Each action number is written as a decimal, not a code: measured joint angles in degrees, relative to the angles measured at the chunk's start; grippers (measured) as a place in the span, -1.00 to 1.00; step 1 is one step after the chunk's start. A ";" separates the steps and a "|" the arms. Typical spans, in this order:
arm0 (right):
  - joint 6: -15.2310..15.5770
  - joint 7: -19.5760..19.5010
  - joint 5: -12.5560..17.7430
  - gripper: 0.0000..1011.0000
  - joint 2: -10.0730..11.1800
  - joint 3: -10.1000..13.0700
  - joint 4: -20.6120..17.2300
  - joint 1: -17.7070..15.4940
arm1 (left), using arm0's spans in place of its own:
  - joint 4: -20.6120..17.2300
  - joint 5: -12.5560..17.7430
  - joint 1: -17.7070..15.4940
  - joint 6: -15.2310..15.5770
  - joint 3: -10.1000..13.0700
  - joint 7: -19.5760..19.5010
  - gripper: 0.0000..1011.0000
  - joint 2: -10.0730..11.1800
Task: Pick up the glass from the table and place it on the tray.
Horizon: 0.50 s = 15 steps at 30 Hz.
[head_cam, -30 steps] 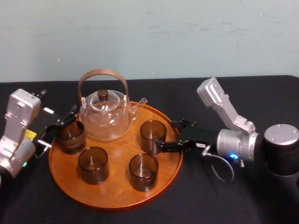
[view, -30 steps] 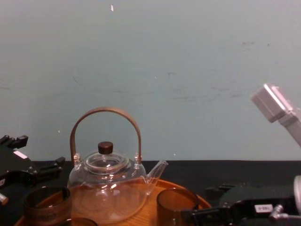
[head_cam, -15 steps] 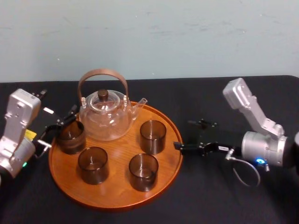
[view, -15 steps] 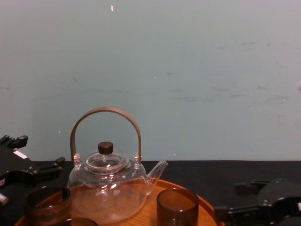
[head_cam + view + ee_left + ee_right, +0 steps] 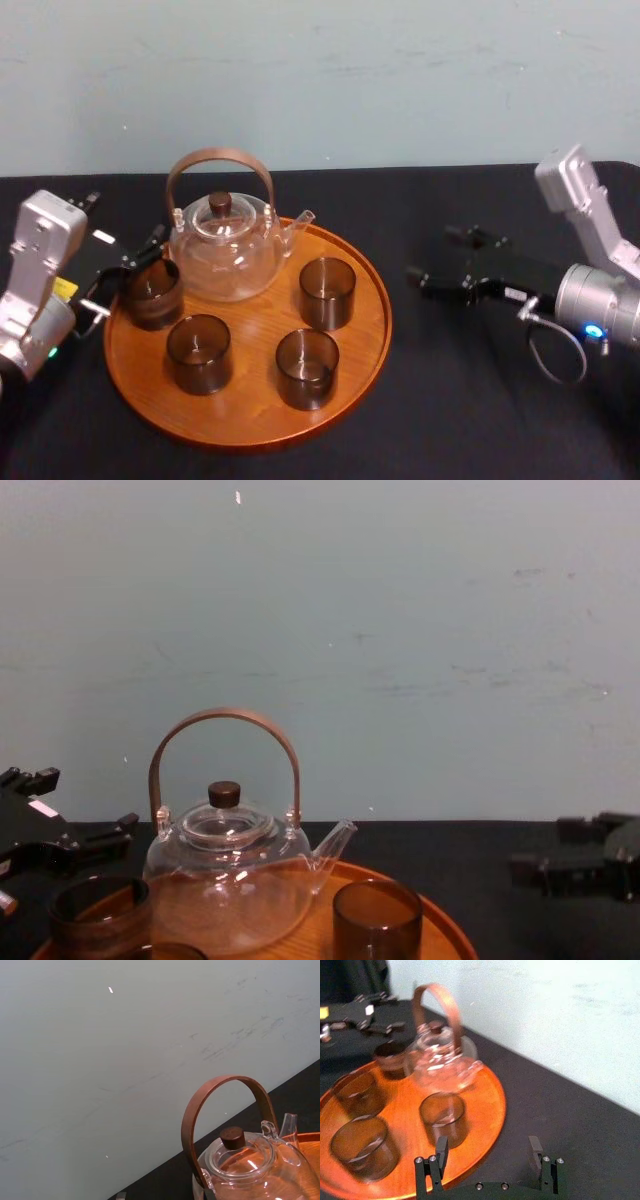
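Right gripper [image 5: 432, 256] hovers over the black table [image 5: 450, 400], off the right side of the tray [image 5: 240, 415] and clear of its rim, fingers spread wide with nothing between them, pointing toward the tray. Right wrist view confirms it: both fingers apart, bare tabletop in the gap, tray edge just ahead. The glass [image 5: 327, 290] stands upright on the tray, right-hand part, nearest of the tumblers to the right gripper, free of contact, just right of the teapot [image 5: 225, 255] and below its spout in the head view. Three more glasses are on the tray, all upright: left glass [image 5: 152, 292] at the left rim, front-left glass [image 5: 200, 352], and front glass [image 5: 307, 367], which sits close in front of the glass. All four are apart from each other. The teapot is clear with an arched brown handle and a dark lid knob, sits at the back of the tray, upright, spout toward the right. Left gripper [image 5: 130, 272] sits at the tray's left edge right by the left glass; it is open and not grasping that tumbler. In the chest view the left gripper's black parts show at the left, behind and above the left glass. The tray lies flat on the table, centre-left of the scene. Pale wall [image 5: 400, 80] behind.
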 joint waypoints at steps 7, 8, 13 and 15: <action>-1.97 -4.28 0.45 0.98 -1.61 3.14 -0.04 -1.10 | 0.00 0.00 0.00 0.00 0.00 0.00 0.98 0.00; -2.24 -4.82 0.44 0.98 -1.87 3.51 -0.05 -1.25 | 0.00 0.00 0.00 0.00 0.00 0.00 0.98 0.00; -4.22 -7.90 -0.27 0.98 -3.40 5.50 -0.09 -2.19 | 0.00 0.00 0.00 0.00 0.00 0.00 0.98 0.00; -5.16 -9.37 -0.79 0.98 -4.30 6.36 -0.03 -2.65 | 0.00 0.00 0.00 0.00 0.00 0.00 0.98 0.00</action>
